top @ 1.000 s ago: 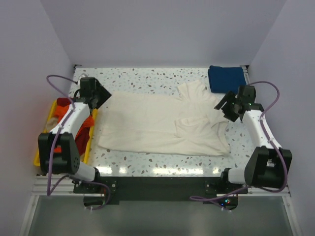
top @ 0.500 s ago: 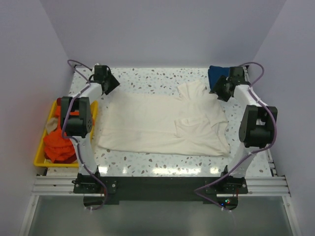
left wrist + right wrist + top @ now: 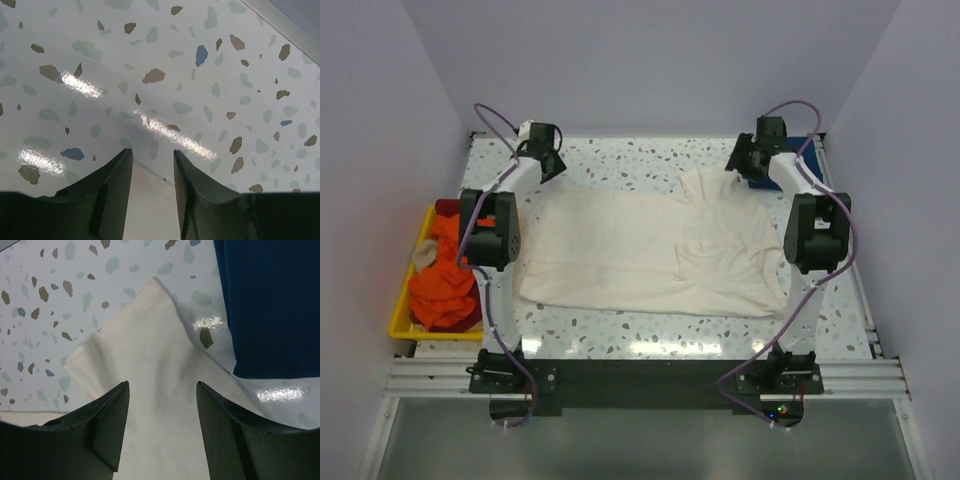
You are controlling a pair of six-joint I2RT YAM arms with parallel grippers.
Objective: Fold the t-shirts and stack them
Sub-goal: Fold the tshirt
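table [image 3: 200,75]: white terrazzo, brown, grey-green and blue flecks. large t-shirt [image 3: 650,250]: plain cream. folded t-shirt [image 3: 270,305]: plain dark blue. tray [image 3: 400,328]: yellow. orange t-shirt [image 3: 445,290], red t-shirt [image 3: 447,207]: plain. walls [image 3: 640,60]: pale lilac.

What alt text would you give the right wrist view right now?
The right gripper, jaws apart, is poised over a sleeve of the cream t-shirt on the speckled table. A dark blue t-shirt lies at upper right.

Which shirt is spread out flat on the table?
The big cream shirt in the middle. The blue shirt sits small in the far corner, the orange shirt is bunched in the tray.
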